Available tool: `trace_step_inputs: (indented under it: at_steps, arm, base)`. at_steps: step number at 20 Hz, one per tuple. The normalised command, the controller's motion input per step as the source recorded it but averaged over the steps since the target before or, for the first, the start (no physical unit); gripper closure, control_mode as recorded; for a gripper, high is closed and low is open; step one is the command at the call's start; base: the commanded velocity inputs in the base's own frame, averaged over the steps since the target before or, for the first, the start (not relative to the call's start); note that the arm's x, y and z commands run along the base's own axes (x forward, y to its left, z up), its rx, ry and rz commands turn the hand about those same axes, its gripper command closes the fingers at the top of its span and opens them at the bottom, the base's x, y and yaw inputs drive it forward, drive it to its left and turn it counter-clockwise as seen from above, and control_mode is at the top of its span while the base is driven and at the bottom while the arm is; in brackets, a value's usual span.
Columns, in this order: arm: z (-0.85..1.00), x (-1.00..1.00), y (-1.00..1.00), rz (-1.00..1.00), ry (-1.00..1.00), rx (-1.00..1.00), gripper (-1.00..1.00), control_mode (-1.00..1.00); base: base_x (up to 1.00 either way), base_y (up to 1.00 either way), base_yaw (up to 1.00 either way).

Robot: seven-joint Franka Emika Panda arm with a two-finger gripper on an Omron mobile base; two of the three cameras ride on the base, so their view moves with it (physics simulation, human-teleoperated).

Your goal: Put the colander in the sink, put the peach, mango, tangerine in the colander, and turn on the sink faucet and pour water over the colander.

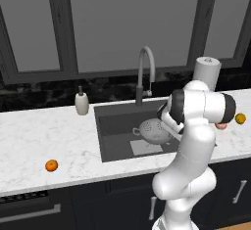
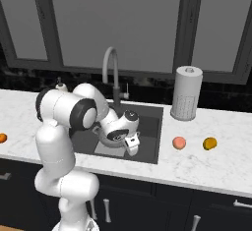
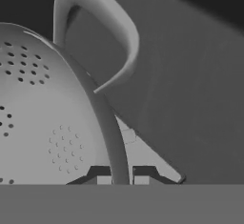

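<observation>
A: What is the claw [image 3: 120, 178] doing?

B: It is pinching the colander [image 1: 153, 129] by its rim. In the hand view the two dark fingertips [image 3: 99, 174] sit pressed against either side of the thin metal edge, with the pierced inner wall curving away on one side and one loop handle arching up beyond the tips.

A: And where is the colander?

B: Down inside the sink [image 1: 115, 126], right at the claw. In the left base view it sits over the basin floor next to the lighter square patch. I cannot tell whether its feet touch the floor or it hangs just above it.

A: The faucet?

B: The sink faucet [image 1: 143, 72] rises just behind the claw, at the back edge of the basin, its spout arching forward over the sink.

A: The fruit?

B: All three lie on the counter [image 1: 44, 136], outside the sink. The peach [image 2: 179, 143] is near the claw on its right, just past the basin's edge. The mango [image 2: 209, 143] lies beside the peach, further from the claw on that same side. The tangerine [image 1: 51, 165] is well apart on the opposite side, far left of the claw near the counter's front edge.

A: Anything else close by?

B: A soap bottle [image 1: 82, 102] stands behind and left of the claw by the sink's back corner, and a paper towel roll [image 2: 186, 93] stands behind and right of it.
</observation>
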Motion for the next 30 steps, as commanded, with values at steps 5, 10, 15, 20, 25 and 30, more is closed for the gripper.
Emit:
trace_step_inputs:
  at_steps: [5,10,15,20,25,30]
  arm:
    - [-0.34,0.49,0.0,0.07,0.05,0.01,1.0,-1.0]
    - [-0.53,0.36,0.0,0.06,0.03,0.0,1.0,-1.0]
    - [-0.55,0.29,-0.04,0.05,0.0,0.0,1.0,-1.0]
    - [-0.46,0.1,-0.18,0.05,0.0,0.0,1.0,-1.0]
    - [-0.05,-0.01,-0.06,0.01,0.0,0.01,-1.0,-1.0]
    - [0.03,-0.19,-0.01,0.01,-0.09,0.04,-1.0,-1.0]
  base:
    - [0.0,0.0,0.0]
    - [0.0,0.0,0.0]
    - [0.0,0.0,0.0]
    - [0.0,0.0,0.0]
    - [0.0,0.0,0.0]
    - [0.0,0.0,0.0]
